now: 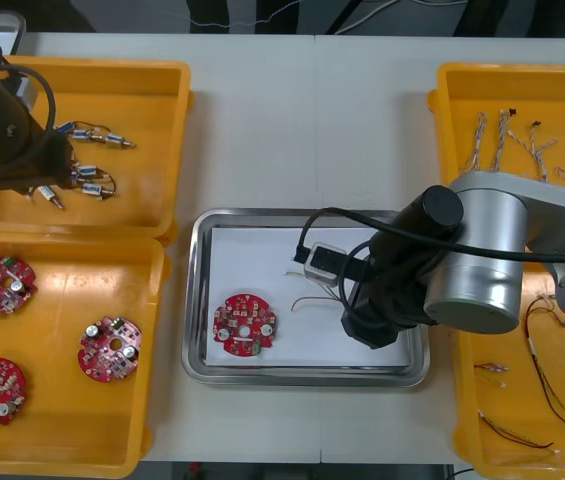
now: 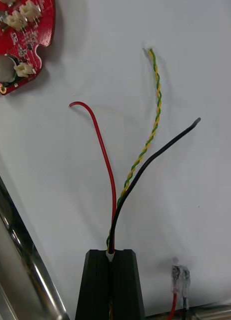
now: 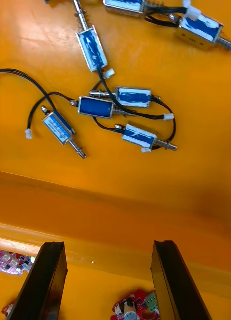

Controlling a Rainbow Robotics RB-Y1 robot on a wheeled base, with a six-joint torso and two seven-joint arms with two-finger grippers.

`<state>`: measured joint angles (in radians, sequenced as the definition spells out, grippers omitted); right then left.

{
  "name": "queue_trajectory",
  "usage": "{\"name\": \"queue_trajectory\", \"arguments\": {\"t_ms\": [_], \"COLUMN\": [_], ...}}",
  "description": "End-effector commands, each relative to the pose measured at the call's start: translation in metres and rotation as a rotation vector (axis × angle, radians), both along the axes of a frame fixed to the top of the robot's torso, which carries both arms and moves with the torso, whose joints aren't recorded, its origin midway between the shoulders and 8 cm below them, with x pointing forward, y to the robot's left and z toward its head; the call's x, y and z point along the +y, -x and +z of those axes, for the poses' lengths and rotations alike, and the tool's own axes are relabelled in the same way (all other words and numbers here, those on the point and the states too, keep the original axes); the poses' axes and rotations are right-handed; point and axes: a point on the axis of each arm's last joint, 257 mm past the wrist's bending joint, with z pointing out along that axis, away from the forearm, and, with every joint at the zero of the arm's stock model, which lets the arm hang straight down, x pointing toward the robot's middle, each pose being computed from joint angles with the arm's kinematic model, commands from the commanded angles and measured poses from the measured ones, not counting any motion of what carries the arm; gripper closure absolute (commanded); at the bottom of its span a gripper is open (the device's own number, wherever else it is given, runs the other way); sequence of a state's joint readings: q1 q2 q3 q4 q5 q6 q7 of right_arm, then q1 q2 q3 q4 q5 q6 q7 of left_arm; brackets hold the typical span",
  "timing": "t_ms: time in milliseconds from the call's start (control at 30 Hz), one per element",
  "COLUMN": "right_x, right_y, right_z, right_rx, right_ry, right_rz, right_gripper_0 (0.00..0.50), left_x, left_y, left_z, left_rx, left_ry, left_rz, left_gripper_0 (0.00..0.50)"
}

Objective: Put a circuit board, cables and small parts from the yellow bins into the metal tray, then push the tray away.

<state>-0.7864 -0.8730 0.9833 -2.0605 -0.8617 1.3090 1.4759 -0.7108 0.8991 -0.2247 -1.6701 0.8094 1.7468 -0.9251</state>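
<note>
The metal tray [image 1: 194,300], white inside, holds one round red circuit board [image 1: 243,325] [image 2: 18,40]. My right gripper [image 2: 111,253] is low over the tray's right part and is shut on a cable [image 2: 145,145] of red, black and twisted yellow-green wires. The wires fan out over the white floor towards the board; in the front view the cable [image 1: 307,300] shows beside the right arm [image 1: 462,265]. My left gripper [image 3: 108,245] is open and hovers over the far left yellow bin [image 1: 152,75], just short of the small metal parts [image 3: 115,107] [image 1: 87,180].
The near left bin [image 1: 152,255] holds three more circuit boards [image 1: 109,348]. The right bins [image 1: 444,100] hold several cables [image 1: 537,140]. In the right wrist view two small connectors [image 2: 179,280] lie beside the fingers, and the tray rim [image 2: 20,270] runs close by.
</note>
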Motion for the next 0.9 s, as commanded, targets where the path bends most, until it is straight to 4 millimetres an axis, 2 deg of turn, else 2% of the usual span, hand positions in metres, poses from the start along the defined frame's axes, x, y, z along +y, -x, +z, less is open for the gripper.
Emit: {"name": "queue_trajectory", "arguments": {"t_ms": [33, 233, 367, 433, 500, 533, 567, 600, 633, 667, 900], "right_x": [0.009, 0.011, 0.014, 0.017, 0.018, 0.019, 0.019, 0.020, 0.021, 0.022, 0.022], "right_y": [0.012, 0.018, 0.020, 0.021, 0.021, 0.021, 0.020, 0.020, 0.020, 0.020, 0.018], "right_z": [-0.016, -0.027, -0.030, -0.030, -0.030, -0.030, -0.030, -0.030, -0.029, -0.030, -0.028], "right_rx": [0.028, 0.048, 0.054, 0.054, 0.054, 0.053, 0.051, 0.049, 0.048, 0.049, 0.044], "right_ry": [-0.018, -0.031, -0.051, -0.067, -0.073, -0.077, -0.078, -0.083, -0.087, -0.088, -0.094], "right_rz": [0.019, -0.004, -0.014, -0.016, -0.019, -0.020, -0.020, -0.019, -0.017, -0.018, -0.028], "right_gripper_0": [0.500, 0.500, 0.449, 0.384, 0.358, 0.285, 0.246, 0.144, 0.014, 0.000, 0.000], "left_x": [0.032, 0.044, 0.052, 0.056, 0.058, 0.059, 0.060, 0.063, 0.064, 0.065, 0.080], "left_y": [-0.017, -0.027, -0.036, -0.041, -0.045, -0.047, -0.047, -0.049, -0.051, -0.052, -0.063], "left_z": [0.049, 0.055, 0.055, 0.055, 0.054, 0.054, 0.053, 0.053, 0.052, 0.052, 0.040], "left_rx": [-0.073, -0.099, -0.124, -0.135, -0.145, -0.150, -0.151, -0.154, -0.159, -0.162, -0.172], "left_ry": [-0.086, -0.096, -0.102, -0.101, -0.101, -0.099, -0.098, -0.097, -0.097, -0.097, -0.078], "left_rz": [-0.057, -0.090, -0.091, -0.086, -0.087, -0.086, -0.084, -0.081, -0.079, -0.077, -0.049], "left_gripper_0": [0.000, 0.000, 0.000, 0.000, 0.000, 0.000, 0.000, 0.000, 0.000, 0.000, 0.000]}}
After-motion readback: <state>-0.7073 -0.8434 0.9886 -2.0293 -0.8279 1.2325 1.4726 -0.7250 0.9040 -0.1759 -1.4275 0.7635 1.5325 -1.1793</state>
